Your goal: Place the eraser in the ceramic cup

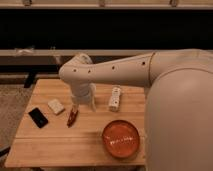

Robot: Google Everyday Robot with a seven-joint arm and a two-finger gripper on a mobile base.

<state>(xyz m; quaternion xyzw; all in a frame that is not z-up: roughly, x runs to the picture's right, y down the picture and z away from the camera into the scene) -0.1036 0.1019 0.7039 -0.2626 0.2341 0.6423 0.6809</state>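
The eraser (38,117), a flat black slab, lies on the left side of the wooden table (60,147). A small white block stands near the table's back middle. My white arm reaches in from the right and bends down over the table. Its gripper (83,103) hangs between the white block and the pale beige block (56,106), just above the dark red pepper-shaped item (73,116). The gripper is open and holds nothing. It is well to the right of the eraser and a little left of the white block.
An orange-red bowl (121,139) sits at the table's front right, close to my arm's large white body (180,115). Behind the table runs a dark shelf or rail (30,52). The floor shows at the left.
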